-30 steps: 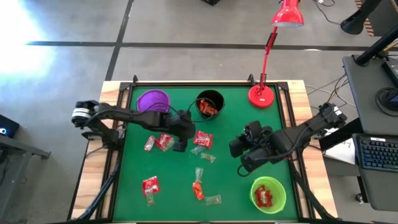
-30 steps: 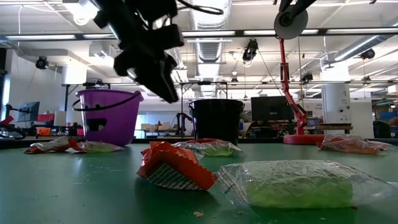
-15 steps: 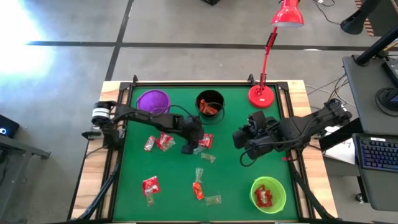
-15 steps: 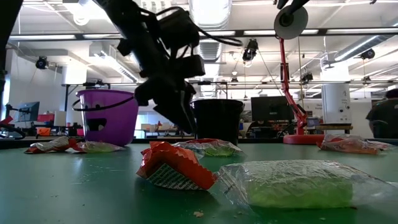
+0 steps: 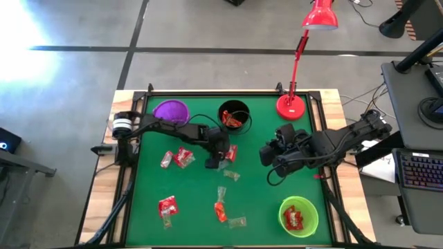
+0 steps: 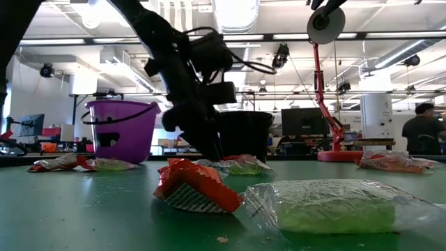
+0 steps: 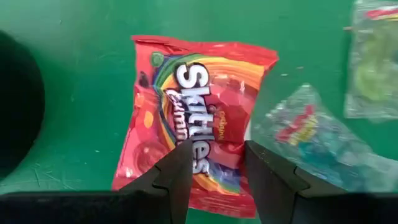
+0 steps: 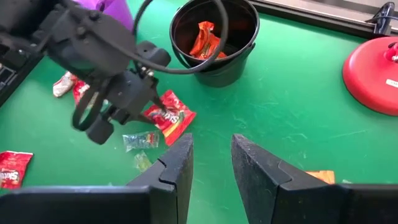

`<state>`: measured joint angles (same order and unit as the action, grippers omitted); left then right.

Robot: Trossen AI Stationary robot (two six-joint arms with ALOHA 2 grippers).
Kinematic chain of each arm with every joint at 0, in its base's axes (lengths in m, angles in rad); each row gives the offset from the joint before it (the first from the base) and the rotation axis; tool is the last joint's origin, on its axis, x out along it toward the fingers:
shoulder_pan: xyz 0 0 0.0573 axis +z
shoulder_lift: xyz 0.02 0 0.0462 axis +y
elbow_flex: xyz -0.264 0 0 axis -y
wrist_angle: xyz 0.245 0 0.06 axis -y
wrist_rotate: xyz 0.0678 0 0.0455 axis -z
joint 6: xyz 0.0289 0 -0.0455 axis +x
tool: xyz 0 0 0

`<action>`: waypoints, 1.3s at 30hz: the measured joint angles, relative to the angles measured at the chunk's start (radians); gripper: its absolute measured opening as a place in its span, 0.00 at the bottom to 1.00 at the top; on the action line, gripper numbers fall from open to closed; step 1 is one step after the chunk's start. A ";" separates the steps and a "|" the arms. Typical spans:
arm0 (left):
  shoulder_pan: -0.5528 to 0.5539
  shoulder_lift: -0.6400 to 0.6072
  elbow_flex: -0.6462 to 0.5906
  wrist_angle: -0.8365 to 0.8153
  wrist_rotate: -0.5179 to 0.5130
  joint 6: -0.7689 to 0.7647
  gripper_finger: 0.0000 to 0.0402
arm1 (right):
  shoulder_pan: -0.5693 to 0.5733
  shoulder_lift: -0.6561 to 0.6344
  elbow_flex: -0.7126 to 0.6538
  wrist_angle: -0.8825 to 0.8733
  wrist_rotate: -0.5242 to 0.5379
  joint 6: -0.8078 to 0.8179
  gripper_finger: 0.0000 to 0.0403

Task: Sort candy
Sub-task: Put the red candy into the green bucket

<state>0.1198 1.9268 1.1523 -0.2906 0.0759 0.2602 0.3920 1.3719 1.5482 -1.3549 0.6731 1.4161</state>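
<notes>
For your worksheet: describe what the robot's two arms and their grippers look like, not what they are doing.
Both arms are dark, jointed links with looping black cables. The left gripper and the right gripper each have two dark, blocky fingers. A pale band rings the left arm's base.

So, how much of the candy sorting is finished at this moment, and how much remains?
Done: the black cup holds an orange-red wrapped candy, and the green cup holds red ones. In hand: the left gripper, fingers open, hovers over a red Skittles packet beside the black cup. The right gripper waits open, empty. Left: several red and clear wrapped candies on the green mat; the purple cup looks empty.
</notes>
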 joint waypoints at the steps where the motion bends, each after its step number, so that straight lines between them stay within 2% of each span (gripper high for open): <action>1: 0.007 0.006 0.005 -0.005 0.010 -0.002 0.31 | 0.000 -0.001 0.000 0.000 0.000 0.000 0.25; 5: 0.028 0.026 0.020 -0.020 0.066 -0.007 0.26 | 0.000 -0.001 0.000 0.000 0.000 -0.001 0.25; 11: 0.034 0.029 0.021 -0.024 0.073 0.010 0.05 | 0.000 -0.001 0.000 0.000 0.000 -0.003 0.25; 13: 0.033 0.030 0.022 -0.025 0.073 0.013 0.02 | 0.000 -0.002 0.000 0.000 0.000 -0.003 0.25; 17: 0.034 0.031 0.035 -0.058 0.103 0.018 0.01 | 0.000 -0.001 0.000 0.000 0.000 -0.003 0.25; 24: 0.032 0.007 0.137 -0.245 0.176 0.021 0.00 | 0.000 -0.001 0.000 0.000 0.000 -0.022 0.25; 31: 0.032 -0.065 0.236 -0.401 0.179 0.029 0.00 | 0.000 -0.001 0.000 0.004 -0.043 -0.032 0.25; 39: 0.025 -0.188 0.263 -0.465 0.178 0.028 0.00 | 0.005 -0.002 0.000 0.009 -0.052 -0.067 0.25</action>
<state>0.1444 1.7392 1.4153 -0.7557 0.2540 0.2882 0.3965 1.3704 1.5482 -1.3461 0.6209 1.3495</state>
